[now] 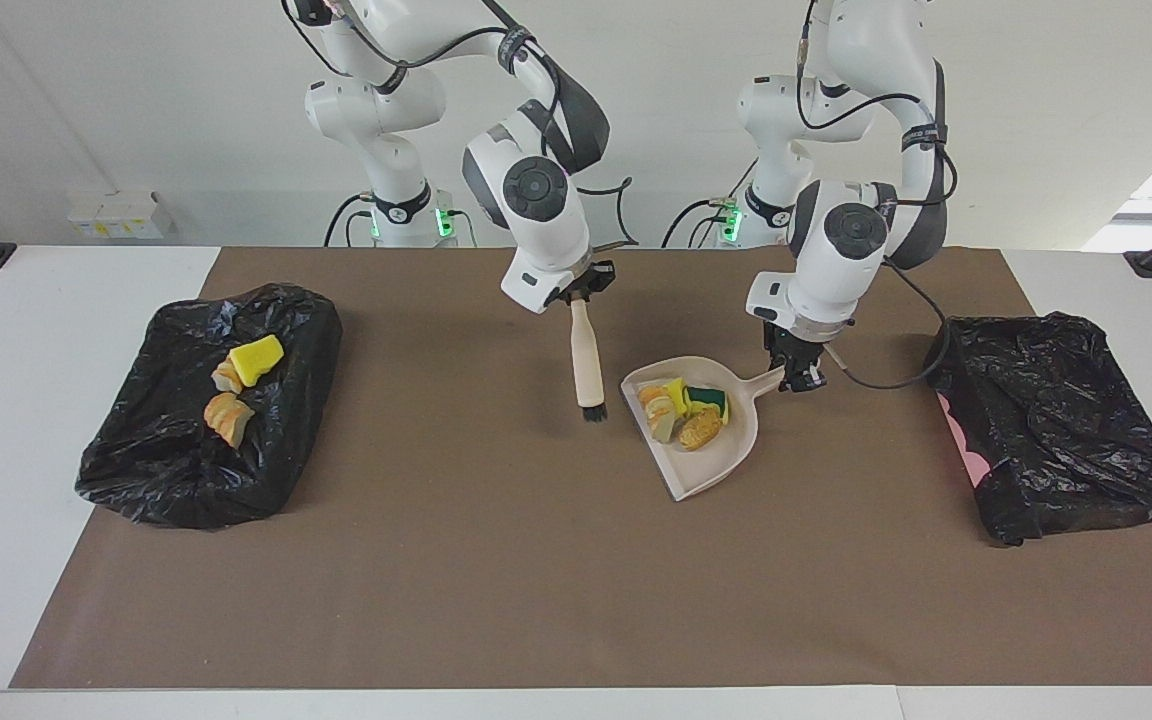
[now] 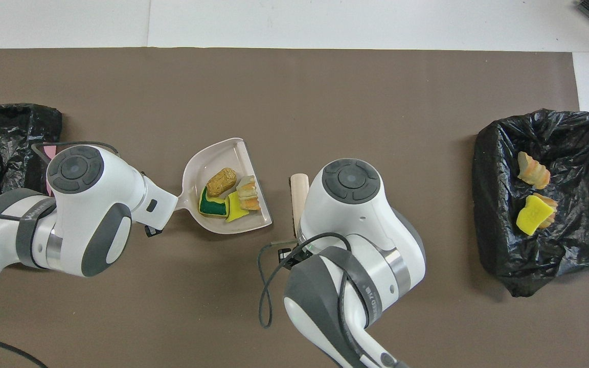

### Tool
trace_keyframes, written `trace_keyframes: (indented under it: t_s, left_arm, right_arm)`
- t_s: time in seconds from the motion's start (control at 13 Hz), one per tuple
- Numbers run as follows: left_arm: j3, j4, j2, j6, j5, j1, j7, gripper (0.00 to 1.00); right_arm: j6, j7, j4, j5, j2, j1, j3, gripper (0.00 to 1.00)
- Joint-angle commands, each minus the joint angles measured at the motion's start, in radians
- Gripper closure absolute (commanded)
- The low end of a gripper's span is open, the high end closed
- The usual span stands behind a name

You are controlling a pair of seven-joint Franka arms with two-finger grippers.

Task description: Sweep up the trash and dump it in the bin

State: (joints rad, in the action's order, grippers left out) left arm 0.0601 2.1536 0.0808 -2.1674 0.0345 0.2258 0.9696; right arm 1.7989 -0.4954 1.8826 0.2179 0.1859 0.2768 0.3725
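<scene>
Several trash chunks (image 1: 681, 410) lie in the beige dustpan (image 1: 711, 465), which sits low on the brown mat mid-table; the chunks (image 2: 228, 197) and the pan (image 2: 207, 158) also show in the overhead view. My left gripper (image 1: 801, 375) is shut on the dustpan's handle (image 2: 174, 197). My right gripper (image 1: 581, 290) is shut on the beige brush (image 1: 586, 360), which hangs bristles down beside the pan's mouth, toward the right arm's end. Three more chunks (image 1: 236, 385) lie in the black-lined bin (image 1: 206, 470) at the right arm's end, seen again from overhead (image 2: 534, 214).
A second black-lined bin (image 1: 1056, 430) stands at the left arm's end of the table, with a bit of pink showing at its edge; it also shows in the overhead view (image 2: 3, 143). The brown mat (image 1: 496, 580) covers most of the white table.
</scene>
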Motion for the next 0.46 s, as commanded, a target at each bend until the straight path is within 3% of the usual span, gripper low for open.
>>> trace_keyframes:
  t_s: [0.0, 0.39]
  left_arm:
    - [0.006, -0.001, -0.012, -0.009, 0.021, -0.048, 0.027, 1.00]
    - [0.006, -0.020, -0.027, -0.011, 0.021, -0.175, 0.182, 1.00]
  right_arm:
    - [0.039, -0.115, 0.084, -0.047, -0.036, 0.085, 0.008, 1.00]
    - [0.180, -0.324, 0.185, -0.046, -0.048, 0.266, 0.011, 1.00]
